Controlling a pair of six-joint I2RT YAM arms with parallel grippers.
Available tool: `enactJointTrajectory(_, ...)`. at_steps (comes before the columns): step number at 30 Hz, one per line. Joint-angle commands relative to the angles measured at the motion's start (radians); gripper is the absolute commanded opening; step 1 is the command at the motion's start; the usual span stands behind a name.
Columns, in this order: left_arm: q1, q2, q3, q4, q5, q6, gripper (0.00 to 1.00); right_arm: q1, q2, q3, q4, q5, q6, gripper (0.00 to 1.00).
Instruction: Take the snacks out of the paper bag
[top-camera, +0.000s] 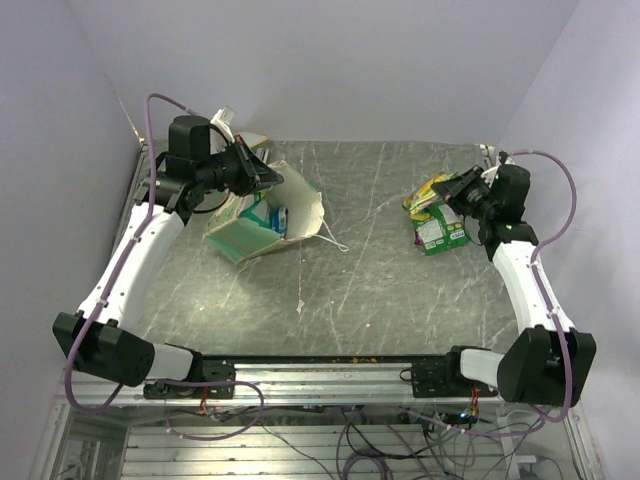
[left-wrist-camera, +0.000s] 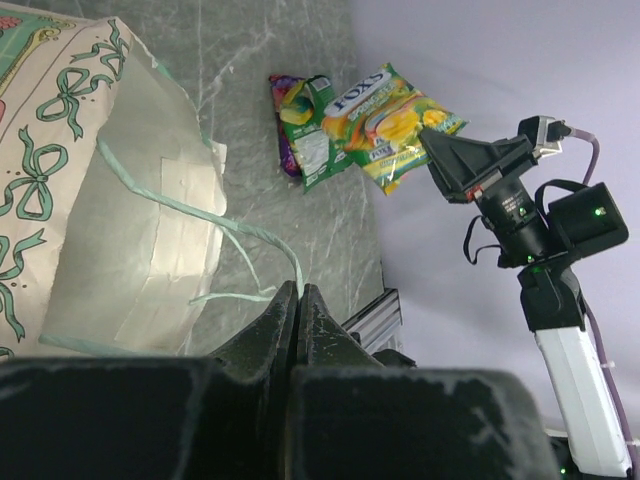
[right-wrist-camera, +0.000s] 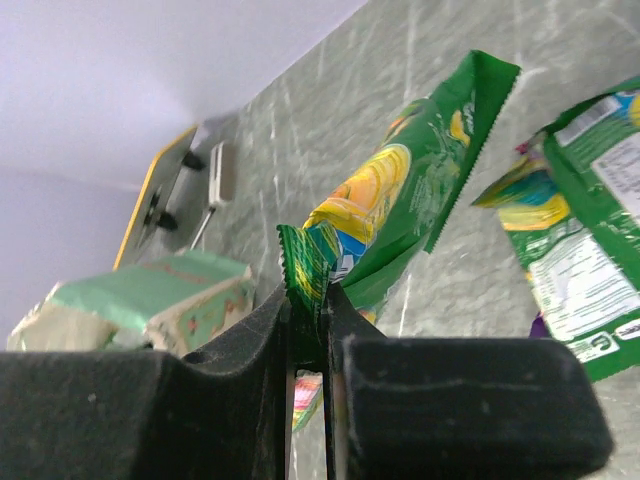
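The table (top-camera: 340, 290) under me is grey stone-look sheet, veined and scratched, with pale lilac walls (top-camera: 350, 60) closing its left, far and right edges. An aluminium rail (top-camera: 330, 375) carrying my bases runs along the near edge.

The only writing I can make out is a white oval logo on the yellow-orange packet (left-wrist-camera: 385, 115). It looks like "OXS" with a first letter I cannot settle. The green packet (left-wrist-camera: 312, 150) shows a white panel of print too small to read.

The paper bag (left-wrist-camera: 70, 150) sits tipped near the far-left corner, its mouth turned toward the right edge. Its cream panel carries green bows, and taped patches show on one plain side. From above, something blue (top-camera: 283, 215) shows in the mouth; I cannot tell what it is.

My left gripper (left-wrist-camera: 298, 300) has its fingers pressed together at the bag's rim. A thin pale handle (left-wrist-camera: 190, 205) runs straight into the tips, so I seem to be pinching it.

My right gripper (right-wrist-camera: 307, 300) is clamped on the crimped corner of the yellow-orange packet, near the far-right corner. The green packet lies flat just beside it, with a sliver of purple packet (left-wrist-camera: 284, 150) showing under its edge. Whether the pinched packet's other end touches the table, I cannot tell.
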Motion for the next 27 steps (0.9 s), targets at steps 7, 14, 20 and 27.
enactJointTrajectory(7, 0.054, 0.078, 0.112, -0.07, 0.083, 0.068, 0.07, -0.139, 0.124, -0.093, 0.36, -0.014, 0.17, 0.0)
enactJointTrajectory(14, 0.054, 0.125, 0.131, -0.052, 0.1, 0.064, 0.07, -0.211, 0.23, -0.125, 0.451, -0.063, 0.209, 0.0)
enactJointTrajectory(20, 0.056, 0.142, 0.133, -0.037, 0.104, 0.054, 0.07, -0.247, 0.246, -0.202, 0.405, -0.075, 0.204, 0.0)
enactJointTrajectory(27, 0.062, 0.136, 0.126, -0.041, 0.098, 0.052, 0.07, -0.276, 0.234, -0.288, 0.322, 0.006, 0.17, 0.0)
